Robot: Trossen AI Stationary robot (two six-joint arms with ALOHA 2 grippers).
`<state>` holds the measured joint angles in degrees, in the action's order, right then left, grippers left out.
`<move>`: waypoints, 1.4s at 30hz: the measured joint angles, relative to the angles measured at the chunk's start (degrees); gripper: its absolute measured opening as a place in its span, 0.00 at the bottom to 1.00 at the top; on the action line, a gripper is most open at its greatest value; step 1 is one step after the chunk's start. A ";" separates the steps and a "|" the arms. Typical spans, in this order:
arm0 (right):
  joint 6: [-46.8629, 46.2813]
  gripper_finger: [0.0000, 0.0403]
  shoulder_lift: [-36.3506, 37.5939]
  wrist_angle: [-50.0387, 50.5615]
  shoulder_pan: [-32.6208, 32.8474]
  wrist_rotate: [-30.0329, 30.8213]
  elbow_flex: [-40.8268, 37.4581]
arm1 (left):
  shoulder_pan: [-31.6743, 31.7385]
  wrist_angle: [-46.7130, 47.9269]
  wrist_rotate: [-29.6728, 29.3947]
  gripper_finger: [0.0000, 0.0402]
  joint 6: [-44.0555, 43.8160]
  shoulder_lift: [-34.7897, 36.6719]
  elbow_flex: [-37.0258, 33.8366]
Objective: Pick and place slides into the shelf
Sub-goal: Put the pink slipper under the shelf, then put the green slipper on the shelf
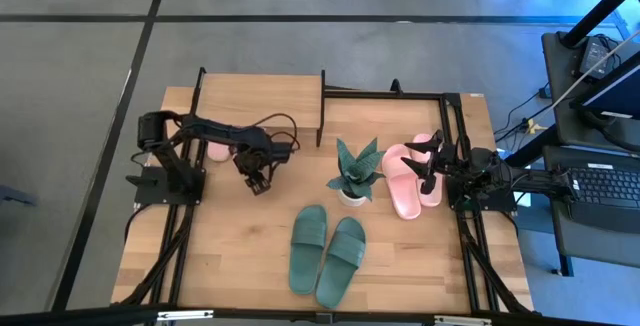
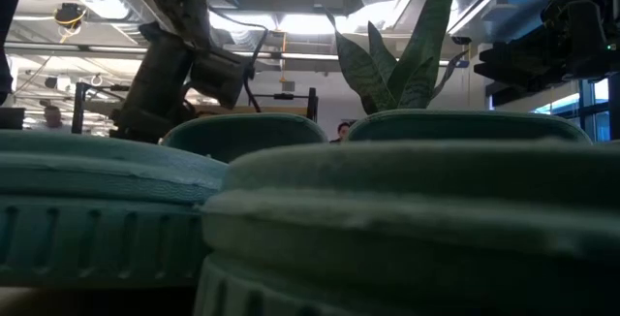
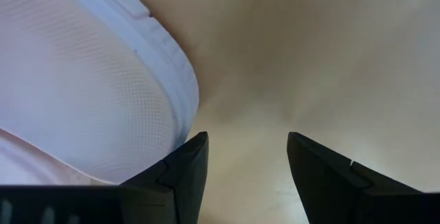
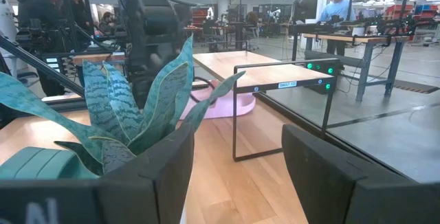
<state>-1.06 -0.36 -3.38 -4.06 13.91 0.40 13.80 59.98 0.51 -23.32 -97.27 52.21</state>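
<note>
Fingers on both arms stand apart, nothing between them.

High view: left gripper [image 1: 259, 179] hangs over bare desk [image 1: 230, 256] just in front of the shelf [image 1: 262, 103]; a pink slide [image 1: 216, 150] shows at the shelf's edge beside that arm. Right gripper [image 1: 428, 159] sits over the pink pair [image 1: 412, 178], long axes running front to back. Green pair [image 1: 327, 251] lies near the front, between the arms; potted plant [image 1: 353, 173] stands behind it.

Low view: green slides [image 2: 291, 219] fill the foreground.

Left wrist view: pink slide [image 3: 82, 93] just beside one finger [image 3: 180, 176], off-centre, not between them.

Right wrist view: fingers [image 4: 159, 176] point past the plant at the shelf [image 4: 275, 76].

Judgement: right arm is nearest the pink pair.
</note>
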 joint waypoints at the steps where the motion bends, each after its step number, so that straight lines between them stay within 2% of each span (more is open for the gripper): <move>1: 0.00 0.55 0.00 0.00 -0.01 0.00 0.01 | 0.72 0.00 -0.04 0.47 0.05 0.00 0.02; 12: 0.00 0.55 0.00 0.00 -0.02 0.00 0.00 | 4.33 -0.03 -0.59 0.47 2.60 0.03 0.02; 17: 0.00 0.55 0.00 -0.01 0.00 0.00 0.00 | 3.34 0.36 0.57 0.47 3.06 1.65 0.08; 24: 0.00 0.55 0.00 -0.02 -0.01 0.00 0.00 | 0.47 2.47 1.93 0.47 2.56 7.48 0.10; 27: -0.07 0.55 0.00 -0.02 -0.01 0.00 0.00 | -2.44 1.97 1.85 0.47 3.15 11.82 0.17; 30: -0.02 0.55 0.00 -0.01 -0.02 0.01 0.01 | -6.76 0.48 1.43 0.47 7.57 16.68 0.15; 35: -0.02 0.55 0.00 -0.03 0.00 0.01 0.00 | -17.38 -9.11 -1.03 0.47 13.58 24.17 0.15; 39: -0.12 0.55 0.00 -0.03 -0.01 0.02 0.00 | -26.07 -17.50 -3.24 0.47 14.77 27.84 0.37; 42: -0.23 0.55 0.00 -0.03 -0.02 0.02 0.00 | -31.56 -19.27 -6.15 0.47 12.79 28.24 2.61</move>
<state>-1.29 -0.36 -3.41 -4.08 13.93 0.40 -17.76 40.71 -5.64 -10.53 -69.04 54.81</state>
